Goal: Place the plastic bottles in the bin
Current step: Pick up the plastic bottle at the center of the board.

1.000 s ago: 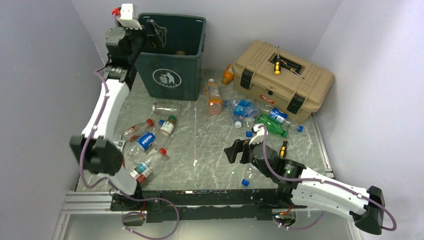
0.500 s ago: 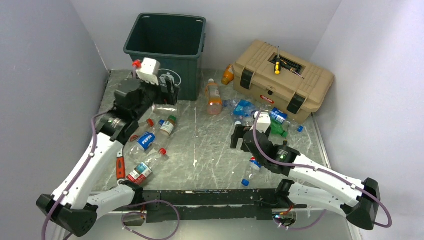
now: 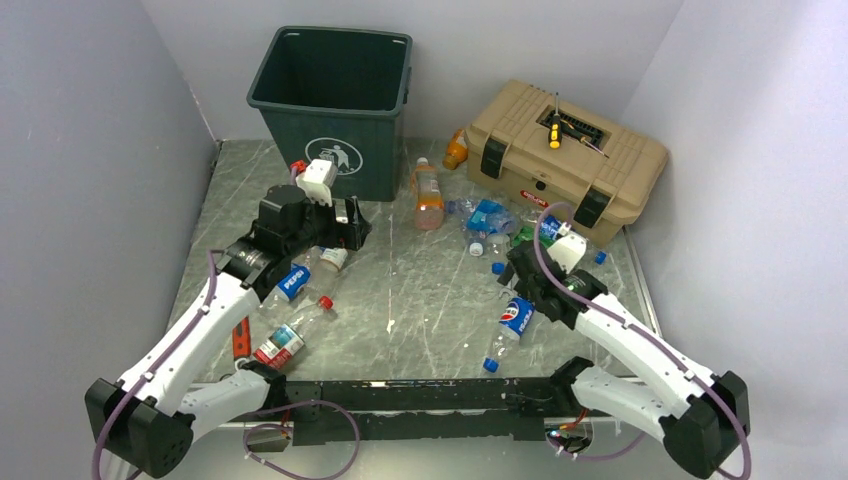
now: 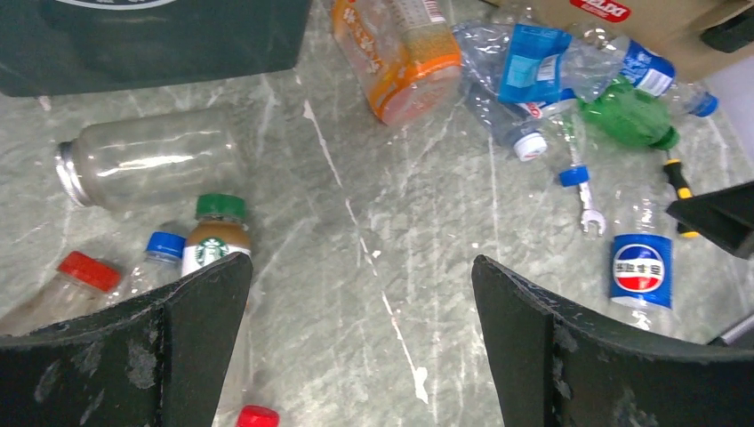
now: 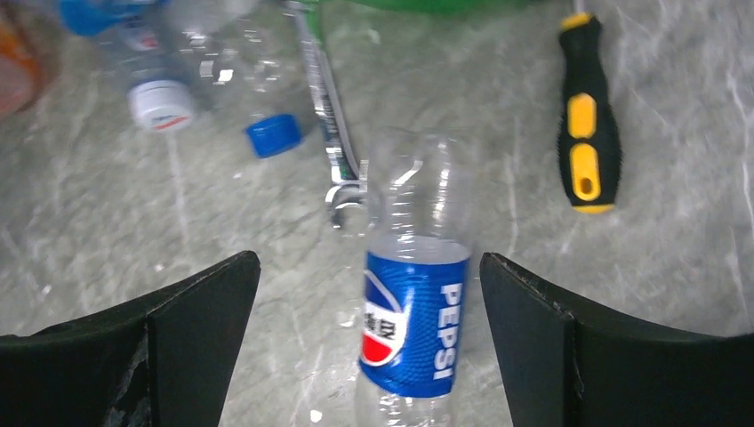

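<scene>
Bin [image 3: 290, 130] 1 | green bottle [image 4: 627, 116] 1 | left gripper [image 4: 360, 276] wide — right gripper [image 5: 369, 267] wide

Left gripper [image 4: 360, 280] spread wide, extended forward; right gripper [image 5: 369, 271] spread wide, pointing down.

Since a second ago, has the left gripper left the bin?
Yes. The left gripper swung from the rim of the bin down over the table in front.
</scene>
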Available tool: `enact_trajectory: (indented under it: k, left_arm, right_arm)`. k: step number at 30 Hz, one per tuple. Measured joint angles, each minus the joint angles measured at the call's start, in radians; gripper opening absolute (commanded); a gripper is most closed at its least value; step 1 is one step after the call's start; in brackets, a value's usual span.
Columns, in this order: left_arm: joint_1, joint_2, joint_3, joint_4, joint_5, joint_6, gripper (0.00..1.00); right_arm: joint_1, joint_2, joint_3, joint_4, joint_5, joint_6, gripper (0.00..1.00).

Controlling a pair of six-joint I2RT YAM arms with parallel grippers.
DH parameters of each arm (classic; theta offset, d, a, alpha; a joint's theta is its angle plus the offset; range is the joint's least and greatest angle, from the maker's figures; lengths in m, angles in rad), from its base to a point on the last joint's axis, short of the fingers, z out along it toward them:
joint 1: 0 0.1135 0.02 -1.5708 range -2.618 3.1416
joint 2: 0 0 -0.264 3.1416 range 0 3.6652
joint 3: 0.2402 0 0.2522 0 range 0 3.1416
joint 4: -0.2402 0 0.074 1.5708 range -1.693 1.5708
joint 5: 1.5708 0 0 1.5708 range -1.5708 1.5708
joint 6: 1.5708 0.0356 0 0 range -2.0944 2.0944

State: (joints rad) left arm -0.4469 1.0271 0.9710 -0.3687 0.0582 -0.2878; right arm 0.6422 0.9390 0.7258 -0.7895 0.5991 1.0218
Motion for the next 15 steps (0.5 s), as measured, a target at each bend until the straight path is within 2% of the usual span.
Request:
enact_trajectory:
  k: [5, 15]
  left_arm:
    - [0.0, -0.017, 0.0, 0.007, 0.05, -0.026, 1.0]
    - [0.0, -0.05, -0.002, 0.026, 0.103, -0.049, 0.99]
  right_arm:
    - [-0.15, 0.003, -0.074, 0.001, -0.102, 0.012, 1.0]
    - [-0.204, 0.15, -0.119, 0.126, -0.209, -0.034, 0.94]
